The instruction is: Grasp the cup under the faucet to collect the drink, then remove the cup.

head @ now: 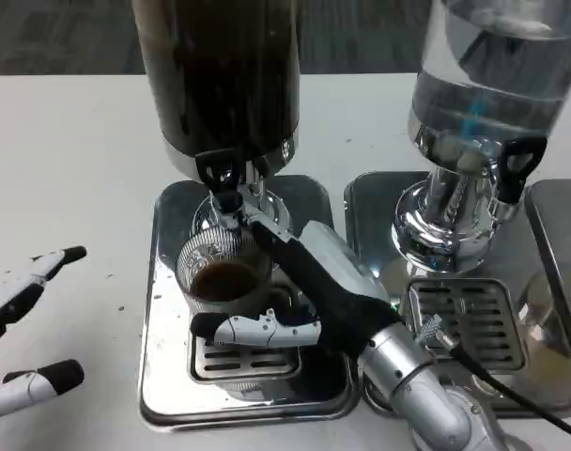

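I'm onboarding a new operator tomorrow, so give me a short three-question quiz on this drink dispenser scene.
1. True or false: the right hand grips the cup under the dark dispenser's faucet.
2. What is in the cup? A) nothing B) dark drink C) clear water
3. Fill in: the left hand hovers over the white table with fingers apart, holding ____.

Key: 1 true; 2 B; 3 nothing.
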